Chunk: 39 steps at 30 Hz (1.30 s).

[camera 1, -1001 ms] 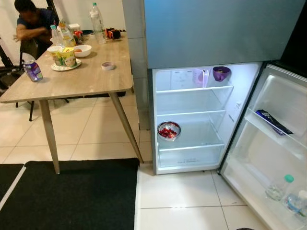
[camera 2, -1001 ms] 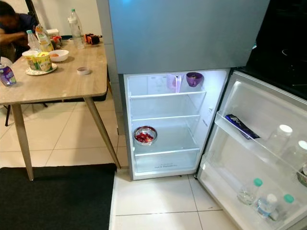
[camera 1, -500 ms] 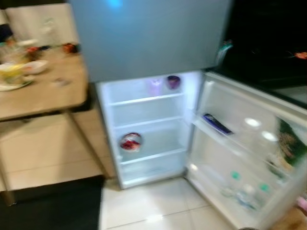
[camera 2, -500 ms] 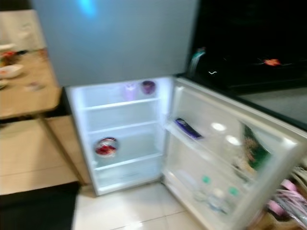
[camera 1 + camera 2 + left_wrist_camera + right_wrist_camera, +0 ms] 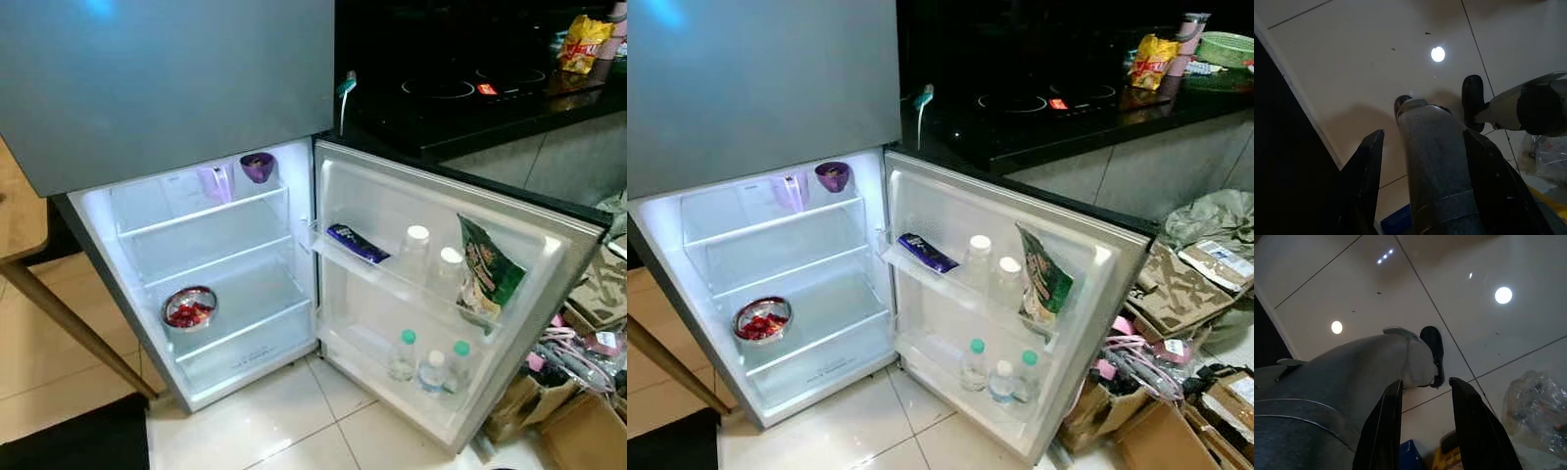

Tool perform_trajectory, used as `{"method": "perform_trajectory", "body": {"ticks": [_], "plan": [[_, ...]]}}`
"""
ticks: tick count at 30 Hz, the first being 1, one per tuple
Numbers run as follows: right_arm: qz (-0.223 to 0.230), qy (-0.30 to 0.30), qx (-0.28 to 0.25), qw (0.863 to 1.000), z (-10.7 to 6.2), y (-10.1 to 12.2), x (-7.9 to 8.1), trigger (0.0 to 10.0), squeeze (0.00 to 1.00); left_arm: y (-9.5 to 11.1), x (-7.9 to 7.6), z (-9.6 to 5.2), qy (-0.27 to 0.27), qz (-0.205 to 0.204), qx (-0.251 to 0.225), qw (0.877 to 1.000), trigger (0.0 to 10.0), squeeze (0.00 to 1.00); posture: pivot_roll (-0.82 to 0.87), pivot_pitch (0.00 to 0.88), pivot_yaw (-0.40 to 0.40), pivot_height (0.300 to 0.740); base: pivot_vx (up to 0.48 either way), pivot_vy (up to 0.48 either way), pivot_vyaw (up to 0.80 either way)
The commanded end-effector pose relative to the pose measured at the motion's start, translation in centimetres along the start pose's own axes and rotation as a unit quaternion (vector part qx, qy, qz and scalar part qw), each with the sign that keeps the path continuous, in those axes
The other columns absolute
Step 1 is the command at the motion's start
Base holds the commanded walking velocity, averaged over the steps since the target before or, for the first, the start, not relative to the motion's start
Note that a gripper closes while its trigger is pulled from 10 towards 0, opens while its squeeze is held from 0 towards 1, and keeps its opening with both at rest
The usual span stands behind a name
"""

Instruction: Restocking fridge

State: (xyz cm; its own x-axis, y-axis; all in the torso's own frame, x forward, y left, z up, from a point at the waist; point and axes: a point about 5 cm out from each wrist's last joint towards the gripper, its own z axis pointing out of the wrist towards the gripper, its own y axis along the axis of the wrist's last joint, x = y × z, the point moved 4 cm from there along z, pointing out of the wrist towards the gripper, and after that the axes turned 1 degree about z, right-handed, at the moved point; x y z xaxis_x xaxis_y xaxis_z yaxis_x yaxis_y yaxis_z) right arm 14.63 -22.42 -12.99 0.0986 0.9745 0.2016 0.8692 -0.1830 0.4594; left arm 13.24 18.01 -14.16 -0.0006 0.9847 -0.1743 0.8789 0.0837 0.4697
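The fridge [image 5: 196, 98] stands with its lower door [image 5: 549, 245] swung wide open. Inside, a metal bowl of red food [image 5: 189, 307] sits on a lower shelf. A purple cup [image 5: 258, 166] and a pale purple jug [image 5: 214, 182] are on the top shelf. The door racks hold a dark blue packet [image 5: 357, 243], two white-capped bottles [image 5: 417, 250], a green snack bag [image 5: 485, 269] and small green-capped water bottles [image 5: 402, 354]. My left gripper [image 5: 1422, 134] and right gripper [image 5: 1426, 382] hang open over the tiled floor beside my legs, holding nothing.
A black counter with a hob [image 5: 1019, 103] runs right of the fridge, with a yellow snack bag [image 5: 1151, 59] and a green basket [image 5: 1225, 47] on it. Cardboard boxes and bags [image 5: 1176, 294] crowd the floor at right. A wooden table leg [image 5: 69, 328] and black mat [image 5: 69, 441] lie left.
The camera has swung to the right: most of the table and the seated person have left the view, and the open door's racks, the counter and the floor clutter have come in. Fridge contents are unmoved.
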Motion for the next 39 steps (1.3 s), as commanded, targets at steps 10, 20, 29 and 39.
{"method": "perform_trajectory", "body": {"ticks": [10,20,29,39], "plan": [[0.003,-0.009,-0.005,1.0,0.0,0.2,-0.2,10.0,0.0,-1.0,-0.2,-0.1,-0.003,-0.004,0.016,1.0,10.0,0.0,-0.09,0.0,0.031,0.74,0.0,-0.322,0.0],[0.009,-0.015,-0.02,1.0,0.0,0.8,-0.3,10.0,0.0,-1.1,0.0,-0.2,0.004,-0.001,0.02,1.0,10.0,0.0,-0.07,0.0,0.04,0.74,0.0,0.0,0.0],[0.006,-0.055,-0.015,0.998,-0.2,0.4,-1.4,10.0,0.0,-1.0,0.6,-0.2,0.021,-0.003,0.017,1.0,10.0,0.0,-0.06,0.0,0.038,0.74,0.0,0.0,0.0],[0.102,-0.175,-0.117,0.972,-3.0,5.7,-8.0,0.1,0.0,-0.8,0.5,-0.1,0.031,-0.013,0.012,0.999,10.0,0.0,-0.09,0.0,0.021,0.74,0.0,0.0,0.0]]}}
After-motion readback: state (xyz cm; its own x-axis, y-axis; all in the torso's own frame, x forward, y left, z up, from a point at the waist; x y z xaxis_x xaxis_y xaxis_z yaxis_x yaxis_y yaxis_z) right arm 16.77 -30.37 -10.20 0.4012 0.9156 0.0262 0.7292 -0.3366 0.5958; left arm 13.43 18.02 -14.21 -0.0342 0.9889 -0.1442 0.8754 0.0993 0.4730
